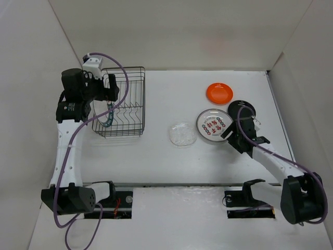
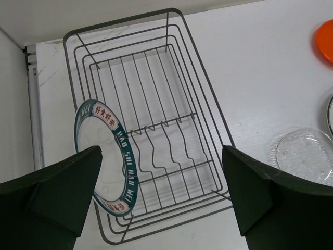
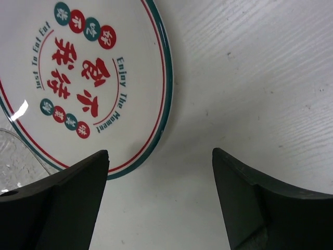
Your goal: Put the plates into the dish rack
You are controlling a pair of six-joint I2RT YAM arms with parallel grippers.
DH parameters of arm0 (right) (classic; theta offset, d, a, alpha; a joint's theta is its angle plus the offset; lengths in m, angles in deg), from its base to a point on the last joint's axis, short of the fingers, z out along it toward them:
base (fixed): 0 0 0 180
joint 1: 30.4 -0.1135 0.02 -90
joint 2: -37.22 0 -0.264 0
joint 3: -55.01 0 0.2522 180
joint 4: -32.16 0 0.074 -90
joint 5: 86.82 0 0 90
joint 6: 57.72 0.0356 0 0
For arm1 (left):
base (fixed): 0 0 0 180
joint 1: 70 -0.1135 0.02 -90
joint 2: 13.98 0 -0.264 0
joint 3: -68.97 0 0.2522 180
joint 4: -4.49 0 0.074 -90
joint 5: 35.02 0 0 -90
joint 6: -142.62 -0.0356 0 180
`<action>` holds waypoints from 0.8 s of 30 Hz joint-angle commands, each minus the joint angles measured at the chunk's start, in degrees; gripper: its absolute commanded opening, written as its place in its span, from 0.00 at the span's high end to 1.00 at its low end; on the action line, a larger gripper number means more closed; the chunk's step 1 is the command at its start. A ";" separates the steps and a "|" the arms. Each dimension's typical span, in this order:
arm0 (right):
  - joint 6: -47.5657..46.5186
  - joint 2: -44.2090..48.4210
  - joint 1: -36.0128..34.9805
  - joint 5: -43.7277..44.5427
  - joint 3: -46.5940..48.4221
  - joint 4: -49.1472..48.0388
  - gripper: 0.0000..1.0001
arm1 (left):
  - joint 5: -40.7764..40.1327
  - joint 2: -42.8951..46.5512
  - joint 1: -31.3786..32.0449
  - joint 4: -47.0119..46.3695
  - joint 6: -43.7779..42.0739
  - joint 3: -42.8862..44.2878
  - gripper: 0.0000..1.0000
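Black wire forms the rack (image 1: 120,101), which sits on the white counter (image 1: 156,161) with its long axis running from the near side to the far side. One plate is in it: the green plate (image 2: 112,156) stands on edge in the rack's near left corner. It is tilted, with its lettered face turned toward the rack's middle and its rim running roughly along the rack's length. Whether it sits between tines I cannot tell. The left fingers (image 2: 62,192) hang over that left side of the rack, spread wide and empty, one tip close by the green plate's rim in the wrist view.

The other four plates lie flat on the counter to the right of the rack. The glass plate (image 1: 182,134) is nearest, level with the rack's near end. Just beside it, farther from the rack, is the red plate (image 1: 213,125), face up. The orange plate (image 1: 219,92) lies well right of the rack's middle. The black plate (image 1: 244,108) is farthest from the rack, partly hidden by the right arm. The right fingers (image 3: 250,198) are low at the red plate's edge on the side away from the rack, spread apart and holding nothing
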 commanded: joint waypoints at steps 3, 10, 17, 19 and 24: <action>0.99 -2.34 2.23 0.57 0.37 -7.23 0.24 | 2.82 0.57 0.12 -2.09 -0.78 0.49 0.01; 0.99 -7.70 2.24 -0.48 2.22 -7.93 0.37 | 2.82 -0.57 0.12 -2.09 -1.31 0.49 0.01; -0.24 -11.66 2.24 -1.10 6.16 -6.70 0.57 | 2.82 -1.71 0.12 -2.09 -1.31 1.72 0.01; -0.94 -13.41 2.24 -1.10 6.96 -6.08 0.57 | 2.82 -1.71 0.12 -2.62 -0.79 1.20 0.01; -1.47 -14.65 2.76 -1.62 8.28 -4.94 0.85 | 2.82 -1.71 0.12 -3.24 -0.78 0.05 0.01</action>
